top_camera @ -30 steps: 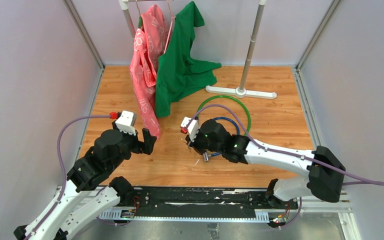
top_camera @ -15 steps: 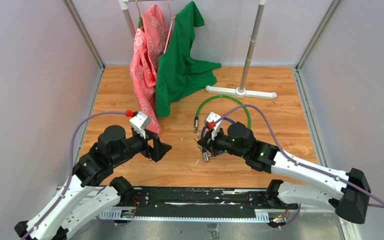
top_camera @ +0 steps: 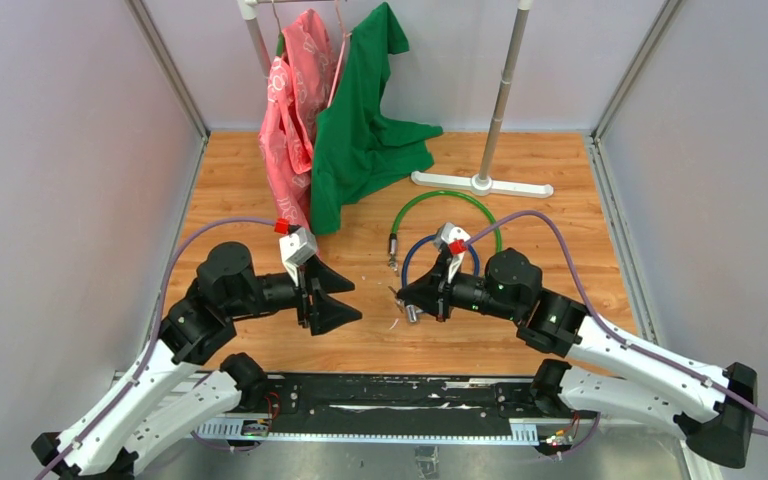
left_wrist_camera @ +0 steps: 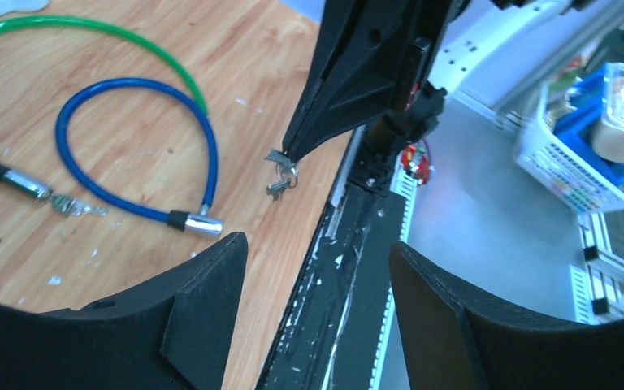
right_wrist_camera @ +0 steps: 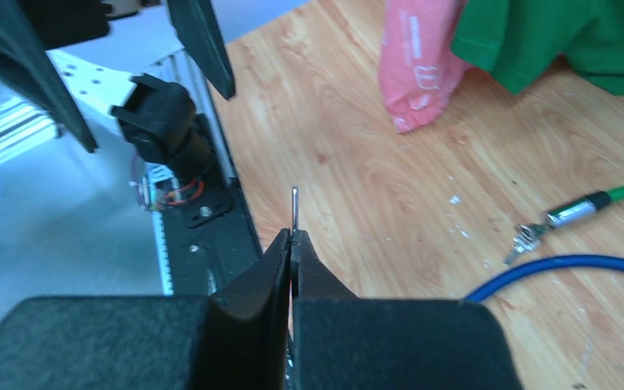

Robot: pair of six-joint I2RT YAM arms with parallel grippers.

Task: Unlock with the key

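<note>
A small metal key (right_wrist_camera: 294, 207) sticks out edge-on from my right gripper (right_wrist_camera: 292, 236), which is shut on it. In the left wrist view the key bunch (left_wrist_camera: 280, 175) hangs from that gripper's tip. The blue cable lock (top_camera: 443, 258) lies on the wooden floor, its silver barrel (left_wrist_camera: 199, 223) just below the right gripper (top_camera: 401, 293). My left gripper (top_camera: 357, 302) faces the right one from the left, open and empty, a short gap between them. In its own view the left gripper (left_wrist_camera: 317, 244) frames the table's near edge.
A green cable lock (top_camera: 452, 203) with its own keys (right_wrist_camera: 524, 240) lies behind the blue one. Pink (top_camera: 290, 130) and green (top_camera: 360, 120) garments hang from a rack with a white base (top_camera: 480, 183). A black rail (top_camera: 380, 392) borders the near edge. A basket (left_wrist_camera: 593, 138) stands off the table.
My left arm reached right towards the right gripper and its jaws narrowed a little. The right gripper turned to point left with the key, its arm swinging out to the right.
</note>
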